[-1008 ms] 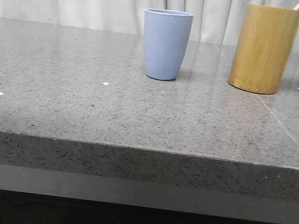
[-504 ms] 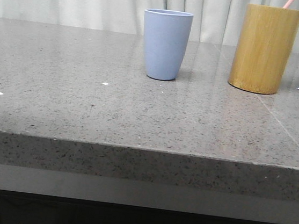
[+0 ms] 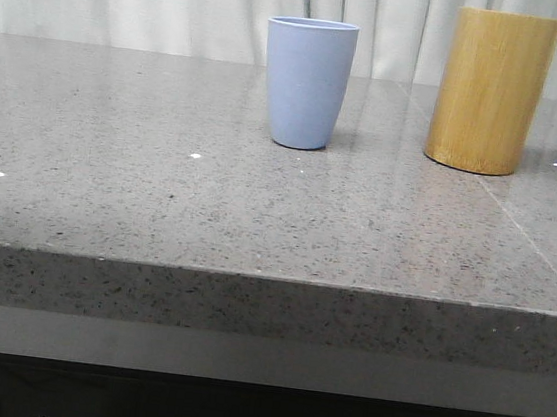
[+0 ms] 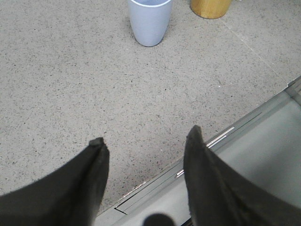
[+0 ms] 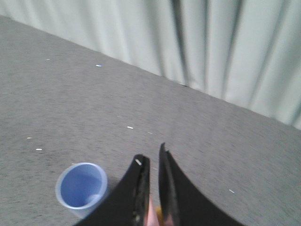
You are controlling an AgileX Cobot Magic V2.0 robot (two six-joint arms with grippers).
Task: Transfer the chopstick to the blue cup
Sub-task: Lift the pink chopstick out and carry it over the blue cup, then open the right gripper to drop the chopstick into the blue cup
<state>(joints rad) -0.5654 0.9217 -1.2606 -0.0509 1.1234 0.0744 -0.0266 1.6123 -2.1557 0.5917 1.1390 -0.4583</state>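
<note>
The grey speckled stone table [image 3: 158,205] is bare across its front and left. Two uprights stand near the rear: the pale grey-blue plastic cup [image 3: 308,83] and the taller yellow-brown bamboo cylinder [image 3: 492,92], well apart, leaving a gap between them.

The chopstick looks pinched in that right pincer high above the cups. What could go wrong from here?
1. The right pincer grips only a sliver of the pink chopstick between nearly closed fingers, so the stick might slip or tilt.
2. The blue cup has a narrow mouth and sits off to one side below the pincer; a poor line-up could drop the chopstick onto the table.
3. A long stick catching the rim might tip the cup.
</note>
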